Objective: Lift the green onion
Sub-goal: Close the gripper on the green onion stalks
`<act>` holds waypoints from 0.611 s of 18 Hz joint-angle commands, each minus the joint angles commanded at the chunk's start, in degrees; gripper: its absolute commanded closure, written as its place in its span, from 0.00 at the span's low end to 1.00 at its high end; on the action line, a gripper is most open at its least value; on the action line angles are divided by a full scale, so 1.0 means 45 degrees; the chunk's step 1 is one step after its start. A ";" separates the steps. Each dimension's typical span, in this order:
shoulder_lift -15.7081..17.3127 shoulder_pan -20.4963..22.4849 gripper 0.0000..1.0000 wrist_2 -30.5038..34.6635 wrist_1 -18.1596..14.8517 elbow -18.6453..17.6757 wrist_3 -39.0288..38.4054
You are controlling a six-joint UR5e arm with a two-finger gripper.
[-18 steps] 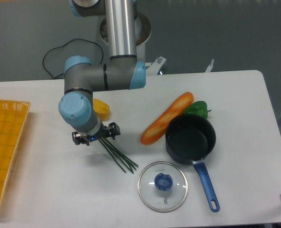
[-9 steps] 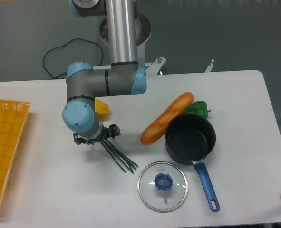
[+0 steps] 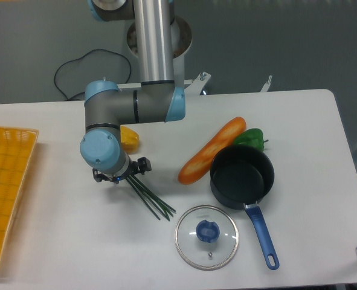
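Observation:
The green onion (image 3: 153,200) lies on the white table (image 3: 299,121) as a thin bunch of dark green stalks running from under my wrist down to the lower right. My gripper (image 3: 121,174) points straight down over the onion's upper-left end, which the wrist hides. Black fingers (image 3: 143,164) stick out on either side of the wrist, spread apart, with the stalks passing between them. The stalks still rest on the table.
A yellow item (image 3: 128,138) sits just behind the arm. A long orange bread loaf (image 3: 211,150), a green bell pepper (image 3: 250,138), a dark pan with a blue handle (image 3: 241,175) and a glass lid (image 3: 206,236) lie to the right. A yellow basket (image 3: 6,187) is at the left edge.
The arm has moved down over the onion's end. The onion has not moved.

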 joint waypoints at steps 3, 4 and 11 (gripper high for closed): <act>-0.0039 -0.0078 0.24 0.0000 -0.0020 0.0058 0.0000; -0.0078 -0.0078 0.24 0.0000 0.0000 0.0059 0.0000; -0.0214 -0.0098 0.24 0.0000 0.0000 0.0078 0.0039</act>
